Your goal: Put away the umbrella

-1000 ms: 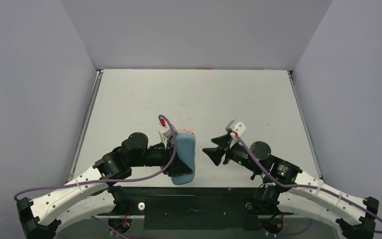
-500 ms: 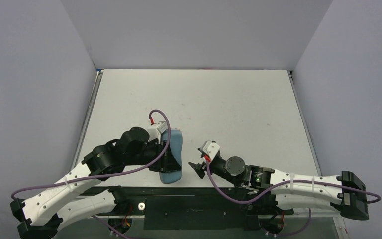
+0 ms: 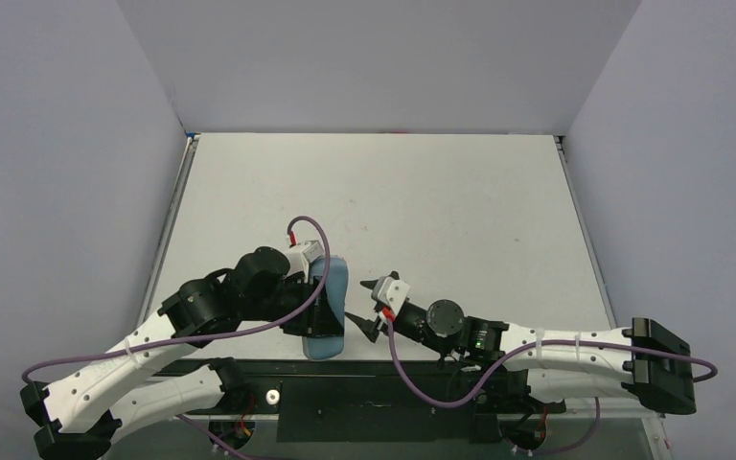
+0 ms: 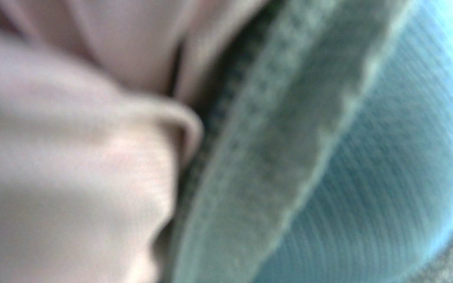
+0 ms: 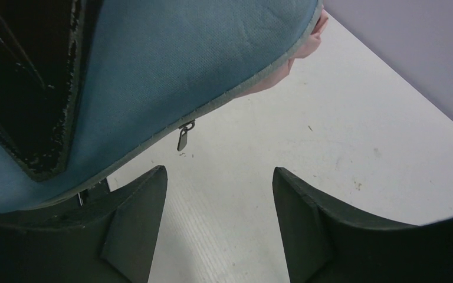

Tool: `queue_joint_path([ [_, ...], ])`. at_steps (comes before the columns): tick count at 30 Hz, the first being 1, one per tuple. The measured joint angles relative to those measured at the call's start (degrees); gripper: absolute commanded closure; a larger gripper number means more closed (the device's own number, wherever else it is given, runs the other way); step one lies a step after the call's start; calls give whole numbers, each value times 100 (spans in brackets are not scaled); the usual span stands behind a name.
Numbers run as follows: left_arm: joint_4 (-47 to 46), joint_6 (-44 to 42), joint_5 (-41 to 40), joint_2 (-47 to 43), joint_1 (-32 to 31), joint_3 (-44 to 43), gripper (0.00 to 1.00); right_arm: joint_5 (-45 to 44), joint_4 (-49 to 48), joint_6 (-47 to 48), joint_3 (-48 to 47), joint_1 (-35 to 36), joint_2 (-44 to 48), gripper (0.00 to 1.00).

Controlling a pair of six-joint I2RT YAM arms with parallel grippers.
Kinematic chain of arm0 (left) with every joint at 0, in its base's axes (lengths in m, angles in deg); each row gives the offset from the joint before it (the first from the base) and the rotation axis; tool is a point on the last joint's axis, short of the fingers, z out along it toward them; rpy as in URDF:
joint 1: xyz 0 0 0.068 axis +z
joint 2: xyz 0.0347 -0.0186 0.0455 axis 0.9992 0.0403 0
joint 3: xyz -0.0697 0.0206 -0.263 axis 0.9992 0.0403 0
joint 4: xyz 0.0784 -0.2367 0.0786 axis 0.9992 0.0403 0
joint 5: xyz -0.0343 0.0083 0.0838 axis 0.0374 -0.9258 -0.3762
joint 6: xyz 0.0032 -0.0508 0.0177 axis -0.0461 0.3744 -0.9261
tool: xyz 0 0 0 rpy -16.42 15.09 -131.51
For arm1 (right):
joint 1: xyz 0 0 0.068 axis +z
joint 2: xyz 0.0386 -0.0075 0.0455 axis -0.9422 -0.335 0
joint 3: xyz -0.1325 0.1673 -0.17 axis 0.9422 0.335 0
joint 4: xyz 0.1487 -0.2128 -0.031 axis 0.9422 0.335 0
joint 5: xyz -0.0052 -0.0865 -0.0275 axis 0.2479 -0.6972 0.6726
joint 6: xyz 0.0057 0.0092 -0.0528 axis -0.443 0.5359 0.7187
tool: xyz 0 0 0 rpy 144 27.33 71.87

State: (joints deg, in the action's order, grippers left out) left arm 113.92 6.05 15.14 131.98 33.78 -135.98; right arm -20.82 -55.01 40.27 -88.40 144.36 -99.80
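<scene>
My left gripper is shut on the light blue case, which it holds on edge near the table's front. The right wrist view shows one of my left gripper's black fingers pressed flat on the case. The umbrella's pale pink fabric pokes out of the case's far end. It also fills the left of the left wrist view, the umbrella lying inside the case's zip edge. My right gripper is open just right of the case, holding nothing. Its jaws hover over bare table, below a small metal zip pull.
The white table is boxed in by grey walls at the back and on both sides. A black rail runs along the near edge, right beneath the case and both grippers. Purple cables loop over both arms.
The left arm drew the case toward the near left and turned it onto its edge. The right arm dropped low, swung left to beside the case, and its jaws opened wider.
</scene>
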Motion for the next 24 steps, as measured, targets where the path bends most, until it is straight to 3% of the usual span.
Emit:
queue_joint_path([
  [9,-4,37,81,-13,0,0,98,273,-321,118,-15,0,-98,41],
  [24,-66,142,234,-79,0,0,98,299,-874,282,-42,0,-372,59],
])
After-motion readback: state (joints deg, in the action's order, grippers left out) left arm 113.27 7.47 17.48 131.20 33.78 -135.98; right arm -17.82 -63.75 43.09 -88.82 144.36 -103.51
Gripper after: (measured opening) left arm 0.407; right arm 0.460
